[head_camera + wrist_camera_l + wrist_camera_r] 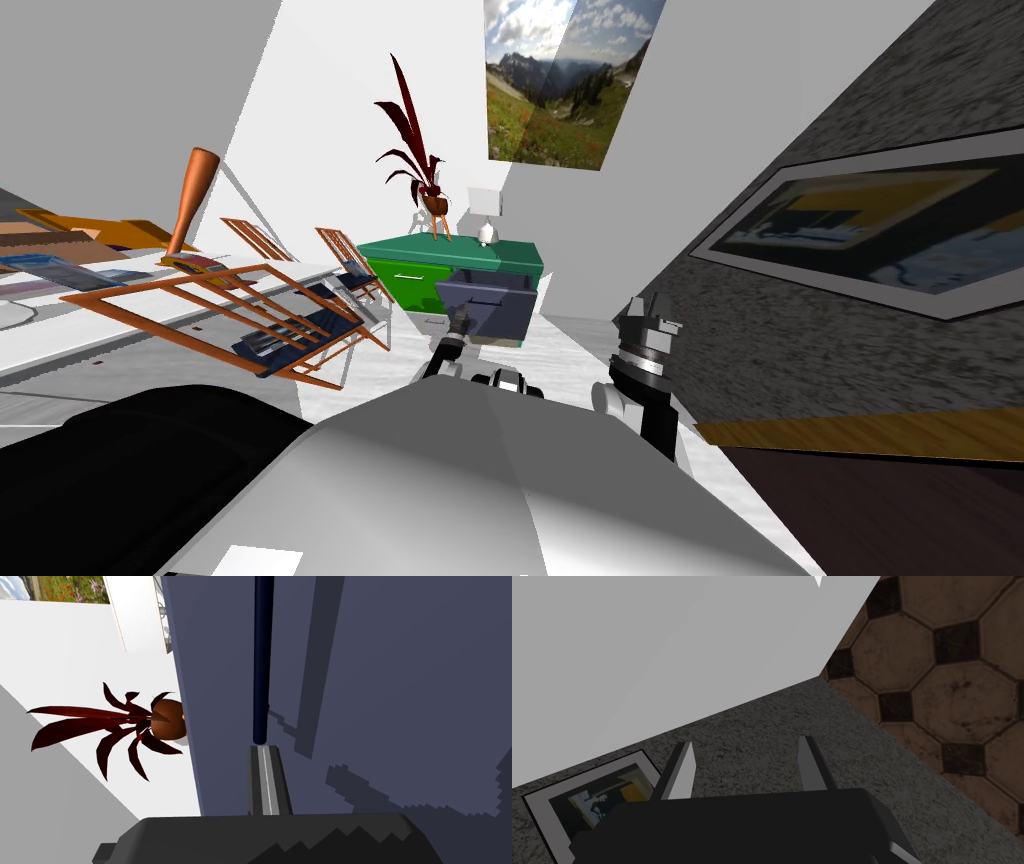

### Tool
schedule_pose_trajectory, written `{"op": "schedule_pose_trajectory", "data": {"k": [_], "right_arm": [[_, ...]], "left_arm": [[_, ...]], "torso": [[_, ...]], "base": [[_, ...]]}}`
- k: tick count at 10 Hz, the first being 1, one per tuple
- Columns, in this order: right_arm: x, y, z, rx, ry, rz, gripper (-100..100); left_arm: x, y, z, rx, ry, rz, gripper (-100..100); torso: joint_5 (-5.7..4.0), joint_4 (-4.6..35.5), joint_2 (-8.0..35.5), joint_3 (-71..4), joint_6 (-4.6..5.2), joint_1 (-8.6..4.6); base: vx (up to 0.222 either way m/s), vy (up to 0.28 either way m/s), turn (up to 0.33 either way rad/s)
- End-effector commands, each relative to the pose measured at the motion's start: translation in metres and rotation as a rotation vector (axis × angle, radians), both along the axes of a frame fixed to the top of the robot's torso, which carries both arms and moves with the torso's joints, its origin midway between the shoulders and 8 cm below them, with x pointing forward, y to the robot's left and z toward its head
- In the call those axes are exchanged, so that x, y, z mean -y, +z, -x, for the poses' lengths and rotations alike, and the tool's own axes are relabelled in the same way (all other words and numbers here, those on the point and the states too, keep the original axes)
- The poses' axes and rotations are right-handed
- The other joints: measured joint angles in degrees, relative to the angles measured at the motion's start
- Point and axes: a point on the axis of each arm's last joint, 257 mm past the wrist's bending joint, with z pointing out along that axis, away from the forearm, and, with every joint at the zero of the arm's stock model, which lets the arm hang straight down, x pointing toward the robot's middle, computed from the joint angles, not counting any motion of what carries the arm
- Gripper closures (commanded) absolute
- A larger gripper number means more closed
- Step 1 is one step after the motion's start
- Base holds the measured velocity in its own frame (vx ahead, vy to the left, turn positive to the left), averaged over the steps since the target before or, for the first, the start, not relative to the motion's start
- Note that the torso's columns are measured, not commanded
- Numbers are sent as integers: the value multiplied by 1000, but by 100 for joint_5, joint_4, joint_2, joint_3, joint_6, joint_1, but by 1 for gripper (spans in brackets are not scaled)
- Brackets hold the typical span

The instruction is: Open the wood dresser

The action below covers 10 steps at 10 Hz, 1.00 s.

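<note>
- Green dresser (400,275) is seen ahead of the robot, with a red-leaved plant (415,150) set on its top. No wood grain is shown on it.
- Slate-blue drawer (490,300) stands drawn out from the dresser's right half, toward the robot. The task is therefore judged largely done, and any further opening would be made along the same line, straight back toward the robot.
- Dark bar handle (262,651) is fixed on the drawer front. Its long axis is seen running in line with the left fingers (270,786), and its end lies right at their tips.
- Left gripper (460,322), by far the nearer, is held at the drawer front with its fingers pressed together. Whether the bar's end is pinched between them cannot be told.
- Right gripper (648,318) is raised well apart, beside the dark wall (800,340), with its fingers spread and nothing held.
- How far out the drawer stands is given by the head view, while the meeting of tips and handle is given by the left wrist view.
</note>
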Motion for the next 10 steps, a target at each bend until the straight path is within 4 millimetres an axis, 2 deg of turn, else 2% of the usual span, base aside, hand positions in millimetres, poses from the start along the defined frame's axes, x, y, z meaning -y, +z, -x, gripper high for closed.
{"op": "schedule_pose_trajectory", "data": {"k": [1, 7, 10], "right_arm": [[0, 0, 0, 0, 0, 0, 0], [0, 0, 0, 0, 0, 0, 0], [0, 0, 0, 0, 0, 0, 0]], "left_arm": [[-5, -1, 1, -9, -22, -49, -100], [-11, 0, 4, -37, -66, -142, -100], [-4, 4, 3, -24, -32, -67, -100]], "torso": [[1, -6, -13, -11, -1, 3], [0, 7, 31, 17, 0, -2], [-2, 6, 28, 15, 0, -6]], "base": [[-3, -5, 0], [12, -20, -5], [21, -76, -4]]}}
